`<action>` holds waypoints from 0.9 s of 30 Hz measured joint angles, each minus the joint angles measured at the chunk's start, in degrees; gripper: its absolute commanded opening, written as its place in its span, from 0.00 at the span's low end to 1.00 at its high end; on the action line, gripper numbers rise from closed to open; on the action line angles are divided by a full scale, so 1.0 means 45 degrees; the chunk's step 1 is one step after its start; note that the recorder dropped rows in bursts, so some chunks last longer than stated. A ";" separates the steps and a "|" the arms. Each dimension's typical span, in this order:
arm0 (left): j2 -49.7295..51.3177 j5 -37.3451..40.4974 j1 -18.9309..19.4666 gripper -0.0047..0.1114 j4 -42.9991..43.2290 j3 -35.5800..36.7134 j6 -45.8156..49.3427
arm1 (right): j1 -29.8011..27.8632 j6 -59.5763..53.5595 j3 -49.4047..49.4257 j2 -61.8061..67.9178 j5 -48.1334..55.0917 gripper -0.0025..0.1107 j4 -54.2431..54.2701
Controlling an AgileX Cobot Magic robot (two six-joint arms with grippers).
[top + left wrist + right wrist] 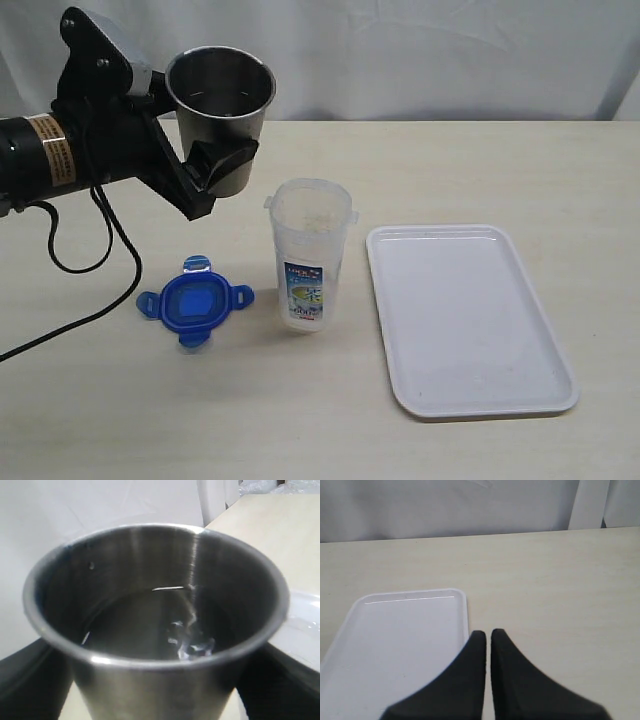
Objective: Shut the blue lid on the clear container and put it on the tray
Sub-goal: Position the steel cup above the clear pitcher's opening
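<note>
Exterior view: the left gripper's (218, 165) wide jaws clasp one steel cup (220, 95) above the table (100, 420); one blue lid (195, 300) lies left of one upright clear container (308, 255), its label unreadable; one tray (470, 320) lies to its right. Left wrist view: one cup. Right wrist view: the right gripper (487, 645), pressed closed and empty, is near the tray.

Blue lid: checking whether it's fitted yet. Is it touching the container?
Apart. The exterior view shows bare table between the lid and the container.
</note>
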 measured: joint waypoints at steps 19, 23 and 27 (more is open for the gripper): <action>0.0000 -0.0014 0.0000 0.04 0.0164 -0.0016 -0.0875 | 0.0000 0.0000 0.0000 0.0000 0.0000 0.06 0.0000; 0.0000 -0.0014 -0.0033 0.04 0.0177 -0.0016 -0.1180 | 0.0000 0.0000 0.0000 0.0000 0.0000 0.06 0.0000; 0.0000 -0.0014 -0.0290 0.04 0.0177 -0.0016 -0.1203 | 0.0000 0.0000 0.0000 0.0000 0.0000 0.06 0.0000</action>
